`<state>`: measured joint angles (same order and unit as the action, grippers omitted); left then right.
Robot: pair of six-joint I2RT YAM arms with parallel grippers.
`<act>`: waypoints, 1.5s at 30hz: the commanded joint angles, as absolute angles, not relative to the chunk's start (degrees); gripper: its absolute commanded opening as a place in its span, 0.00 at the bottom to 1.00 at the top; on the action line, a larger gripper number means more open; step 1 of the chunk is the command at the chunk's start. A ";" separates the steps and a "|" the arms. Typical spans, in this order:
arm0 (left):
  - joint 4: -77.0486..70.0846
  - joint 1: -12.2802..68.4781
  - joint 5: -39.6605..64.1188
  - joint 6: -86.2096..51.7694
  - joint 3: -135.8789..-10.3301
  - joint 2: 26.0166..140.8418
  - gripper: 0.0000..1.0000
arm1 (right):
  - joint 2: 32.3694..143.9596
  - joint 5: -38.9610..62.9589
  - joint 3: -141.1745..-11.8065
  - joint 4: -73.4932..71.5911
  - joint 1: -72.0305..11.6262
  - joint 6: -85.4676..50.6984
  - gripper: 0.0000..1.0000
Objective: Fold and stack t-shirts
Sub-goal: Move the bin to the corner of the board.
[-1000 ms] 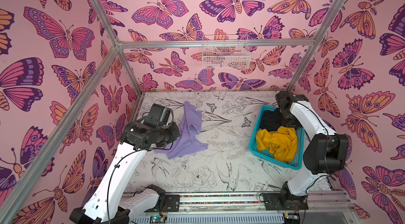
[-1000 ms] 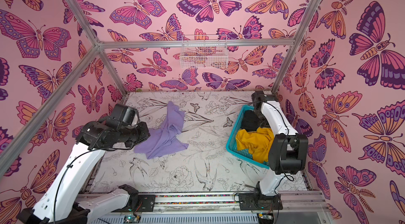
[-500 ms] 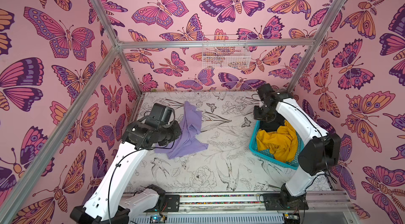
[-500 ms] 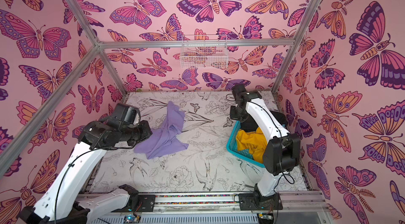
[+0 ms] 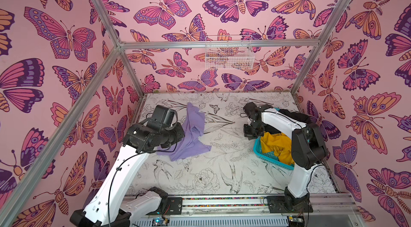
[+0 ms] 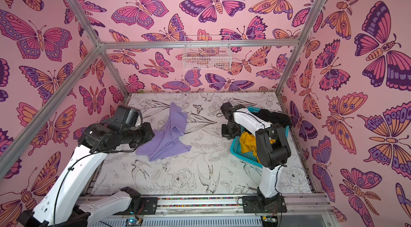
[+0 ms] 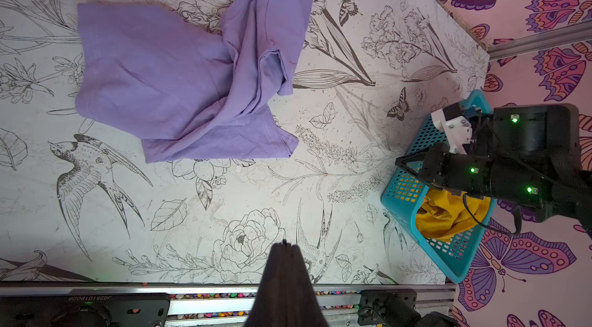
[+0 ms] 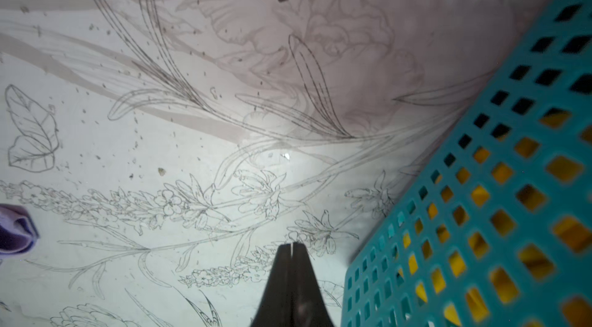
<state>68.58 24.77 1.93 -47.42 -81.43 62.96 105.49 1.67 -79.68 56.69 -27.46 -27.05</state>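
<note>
A lavender-purple t-shirt (image 5: pixel 191 134) (image 6: pixel 169 134) lies crumpled on the table left of centre; the left wrist view shows most of it. A mustard-yellow t-shirt (image 5: pixel 275 145) (image 7: pixel 448 216) fills the teal basket (image 5: pixel 271 159) (image 8: pixel 480 213). Over the basket's far end hangs a black t-shirt (image 5: pixel 293 114) (image 6: pixel 273 114). My left gripper (image 7: pixel 285 245) is shut and empty, high above the table near the lavender shirt's left side. My right gripper (image 8: pixel 291 245) is shut and empty, low over the table just outside the basket's left wall.
A white wire basket (image 5: pixel 229 54) hangs on the back wall. The arms' base rail (image 5: pixel 222 201) runs along the table's front edge. Aluminium frame posts stand at the back corners, and butterfly-patterned walls close in three sides.
My right arm has swung left from over the basket's far end to the table beside the basket, and its jaws have closed. The left arm has barely moved.
</note>
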 commanded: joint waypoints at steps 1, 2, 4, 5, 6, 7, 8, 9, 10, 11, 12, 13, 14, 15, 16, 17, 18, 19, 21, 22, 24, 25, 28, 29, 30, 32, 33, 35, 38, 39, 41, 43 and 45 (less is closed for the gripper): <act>68.41 24.87 0.98 -47.55 -80.71 63.18 0.00 | 96.33 -8.60 -74.27 64.29 -27.77 -28.30 0.00; 68.42 24.87 0.82 -47.63 -80.56 63.26 0.00 | 94.52 -11.62 -72.72 65.60 -27.77 -28.75 0.00; 68.30 24.88 0.70 -47.82 -80.16 63.59 0.00 | 91.26 -19.54 -70.09 69.92 -27.70 -29.98 0.00; 68.25 24.88 0.87 -47.88 -79.99 63.75 0.00 | 90.41 -23.01 -69.20 71.86 -27.53 -30.57 0.00; 67.92 24.87 1.09 -48.05 -79.74 63.89 0.00 | 88.98 -26.50 -68.47 74.04 -27.43 -31.46 0.00; 67.79 24.96 1.51 -48.15 -79.59 63.94 0.00 | 87.85 -30.13 -67.77 75.83 -27.13 -32.44 0.00; 67.68 25.02 1.76 -48.26 -79.50 63.98 0.00 | 87.45 -32.34 -67.63 77.30 -26.62 -34.34 0.00; 67.67 25.05 1.92 -48.33 -79.45 63.94 0.00 | 86.83 -31.80 -67.64 77.26 -25.65 -34.05 0.00; 67.63 25.20 1.97 -48.42 -79.37 63.78 0.00 | 86.33 -32.14 -67.50 76.93 -25.34 -34.20 0.00; 67.62 25.30 1.91 -48.51 -79.35 63.44 0.00 | 86.15 -32.87 -67.74 76.82 -25.04 -35.02 0.00; 67.65 25.36 1.72 -48.59 -79.06 62.99 0.00 | 86.17 -33.00 -67.92 76.41 -24.96 -35.36 0.00; 67.68 25.40 1.55 -48.75 -78.84 62.57 0.00 | 86.47 -32.83 -68.22 76.00 -24.81 -35.33 0.00; 67.66 25.40 1.29 -48.91 -78.60 62.09 0.00 | 87.09 -33.02 -68.65 75.95 -24.83 -35.43 0.00; 67.68 25.40 1.19 -48.95 -78.44 61.74 0.00 | 87.76 -33.26 -69.10 75.90 -24.85 -35.20 0.00; 67.65 25.40 1.14 -49.03 -78.27 61.46 0.00 | 88.44 -34.09 -69.53 76.08 -24.79 -35.00 0.00; 67.63 25.40 1.02 -49.19 -78.14 61.28 0.00 | 89.16 -35.13 -70.13 76.62 -24.81 -34.95 0.00; 67.68 25.40 1.04 -49.37 -77.97 61.26 0.00 | 89.47 -34.60 -70.87 76.54 -24.83 -34.13 0.00; 67.63 25.40 1.12 -49.39 -77.96 61.26 0.00 | 89.37 -33.03 -71.57 75.96 -24.79 -33.21 0.00; 67.68 25.51 1.05 -49.39 -78.42 61.60 0.00 | 88.18 -26.98 -73.71 74.53 -24.99 -31.91 0.00; 67.64 25.57 0.93 -49.34 -78.77 61.81 0.00 | 87.45 -24.87 -74.88 74.14 -25.34 -31.73 0.00; 67.60 25.74 0.36 -49.26 -79.51 62.20 0.00 | 86.51 -22.97 -78.67 74.68 -26.31 -31.74 0.00; 67.59 25.88 0.11 -49.14 -79.78 62.34 0.00 | 86.46 -22.60 -80.33 75.16 -26.73 -31.68 0.00; 67.59 26.18 0.08 -49.04 -80.17 63.31 0.00 | 86.92 -15.26 -82.85 73.16 -27.07 -29.93 0.00; 67.54 26.36 0.02 -49.13 -80.11 63.53 0.00 | 87.23 -11.60 -82.16 70.93 -27.07 -29.52 0.00; 67.54 26.58 0.16 -49.12 -80.03 63.70 0.00 | 87.54 -9.10 -81.04 69.23 -27.07 -29.35 0.00; 67.66 27.11 0.18 -49.30 -79.73 63.64 0.00 | 89.26 -5.06 -78.18 65.07 -27.07 -29.27 0.00; 67.61 27.28 0.18 -49.47 -79.50 63.43 0.00 | 89.59 -4.27 -76.97 63.46 -26.99 -28.95 0.00; 67.70 27.42 0.01 -49.56 -79.12 62.72 0.00 | 93.34 -3.54 -74.11 59.71 -26.74 -27.79 0.00; 68.60 27.42 -0.60 -49.50 -79.18 61.81 0.00 | 96.87 -6.63 -72.06 58.52 -24.92 -26.34 0.00; 68.85 27.41 -0.77 -49.49 -79.35 61.58 0.00 | 97.62 -8.63 -71.64 58.77 -24.03 -25.79 0.00; 69.07 27.42 -1.04 -49.63 -79.19 60.94 0.00 | 98.31 -13.96 -70.30 58.98 -21.54 -24.60 0.00; 69.10 27.42 -1.27 -50.01 -78.82 60.33 0.00 | 98.28 -20.45 -69.30 60.00 -18.84 -24.18 0.00; 69.13 27.42 -1.47 -50.90 -78.12 59.74 0.00 | 97.87 -26.18 -68.68 61.44 -15.43 -24.23 0.00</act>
<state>67.75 27.18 -0.01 -49.63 -79.22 60.90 99.37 -14.83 -68.93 59.40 -19.31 -24.84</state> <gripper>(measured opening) 0.040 0.064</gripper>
